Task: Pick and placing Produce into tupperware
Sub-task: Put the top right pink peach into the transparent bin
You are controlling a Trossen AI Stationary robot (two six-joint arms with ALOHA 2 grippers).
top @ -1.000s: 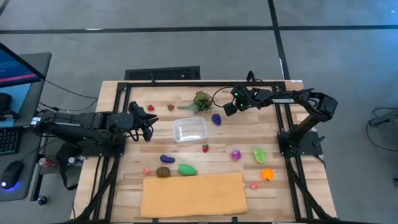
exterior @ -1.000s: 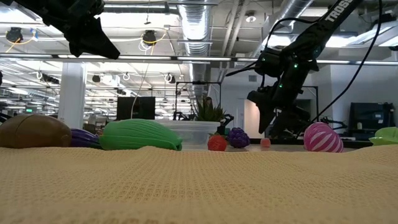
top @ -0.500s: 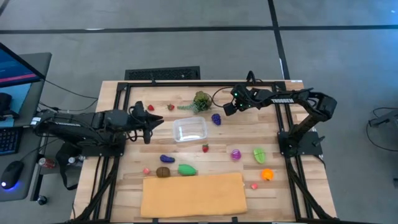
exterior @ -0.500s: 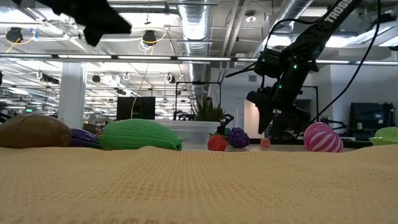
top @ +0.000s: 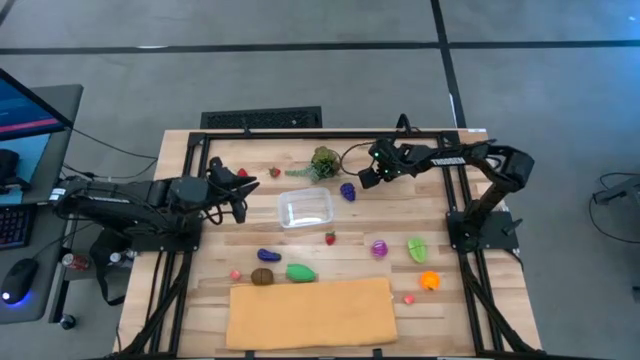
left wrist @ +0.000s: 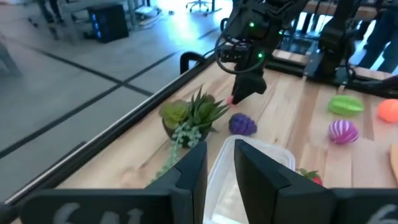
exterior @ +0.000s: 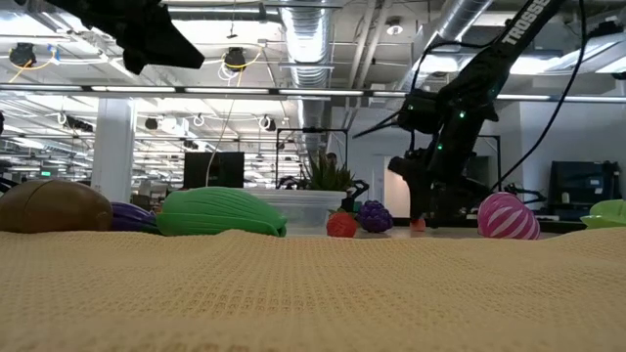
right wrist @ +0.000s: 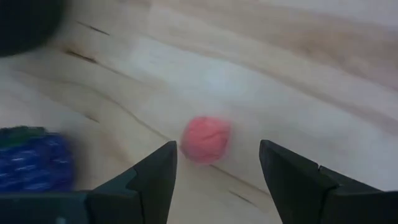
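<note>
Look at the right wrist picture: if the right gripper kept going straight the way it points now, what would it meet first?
Most likely the small pink piece, which sits centred between the open right gripper fingers on the wooden table. The purple grapes lie off to one side, probably outside that line.

Grey concrete floor (top: 300, 70) surrounds the wooden worktop (top: 440, 215). A desk with a monitor (top: 25, 105) stands left. Overhead, silver ducts (exterior: 308, 44) and strip lights.

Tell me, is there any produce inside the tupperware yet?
No, in the high view the tupperware holds nothing; the produce lies on the table around it.
</note>
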